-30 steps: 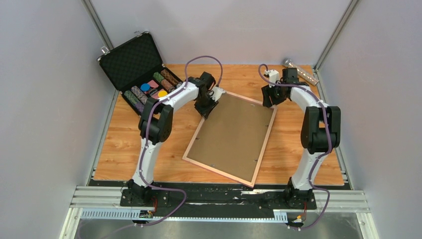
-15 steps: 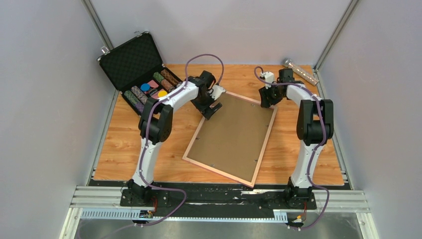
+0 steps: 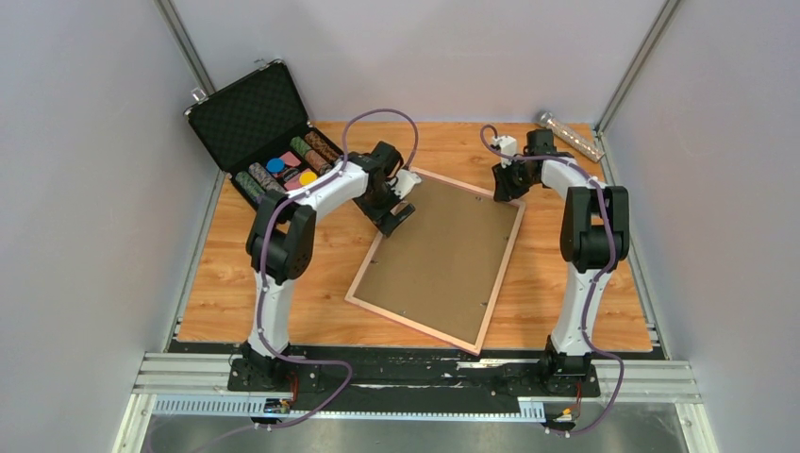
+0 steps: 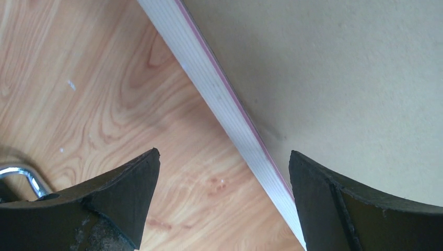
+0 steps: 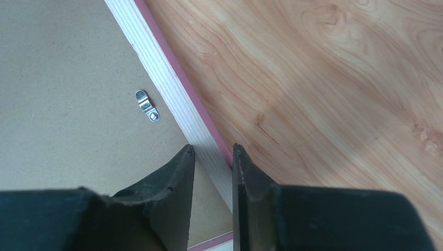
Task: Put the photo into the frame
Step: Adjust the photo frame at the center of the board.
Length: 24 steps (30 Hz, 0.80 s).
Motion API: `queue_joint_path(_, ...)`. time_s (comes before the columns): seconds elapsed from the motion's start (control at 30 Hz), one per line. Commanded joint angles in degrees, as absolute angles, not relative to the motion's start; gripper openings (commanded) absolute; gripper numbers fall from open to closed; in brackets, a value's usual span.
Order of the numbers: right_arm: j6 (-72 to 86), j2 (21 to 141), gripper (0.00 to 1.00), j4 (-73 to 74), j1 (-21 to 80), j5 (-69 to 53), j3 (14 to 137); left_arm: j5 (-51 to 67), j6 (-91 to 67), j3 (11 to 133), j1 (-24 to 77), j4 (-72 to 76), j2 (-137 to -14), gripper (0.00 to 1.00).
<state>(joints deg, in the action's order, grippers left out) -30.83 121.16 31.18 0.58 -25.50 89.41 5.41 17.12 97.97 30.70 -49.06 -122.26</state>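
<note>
Overhead view of a wooden table (image 3: 236,283) with a large picture frame (image 3: 500,283) lying face down at centre, turned a little, its brown backing board (image 3: 439,255) uppermost. The photo is not visible in any view. The left gripper (image 3: 398,208) sits at the frame's upper left corner and the right gripper (image 3: 502,184) at its upper right corner. An open black case (image 3: 247,118) stands at upper left. Left wrist view: two dark fingers (image 4: 120,193) spread wide, one on each side of the pale rail, which runs diagonally from top to lower right; they grip nothing. Right wrist view: fingers (image 5: 167,188) drawn close together with the rail between their tips; whether they actually squeeze it cannot be told. A small metal clip (image 5: 147,105) lies on the board at left. The frame looks light and stiff but broad and awkward; the thin rail near the corners seems the only place to hold it.
</note>
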Motion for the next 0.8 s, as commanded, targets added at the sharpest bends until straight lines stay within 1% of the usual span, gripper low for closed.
queue_joint_path(0.0,-28.4,122.1,0.12,30.0,0.6,-25.2,90.6,3.9,15.8,95.5,30.9,-48.6,-114.2,1.00)
queue_joint_path(0.17,-19.7,121.8,0.00,30.7,-3.2,-22.5,90.4,1.2,13.5,93.2,30.7,-48.5,-110.2,1.00)
queue_joint_path(0.3,-11.8,119.7,0.00,32.0,-7.2,-23.9,87.9,1.1,10.9,92.2,29.4,-49.6,-108.5,1.00)
queue_joint_path(0.47,-4.5,113.8,0.00,31.8,-11.3,-23.8,79.9,3.4,8.6,90.6,26.3,-50.0,-107.0,1.00)
queue_joint_path(0.6,0.5,108.6,0.00,31.4,-12.6,-23.1,71.5,3.2,6.2,88.5,25.0,-48.9,-107.0,1.00)
queue_joint_path(0.77,5.1,103.3,0.00,31.0,-13.3,-22.2,63.9,3.9,2.5,86.5,24.3,-47.5,-108.6,1.00)
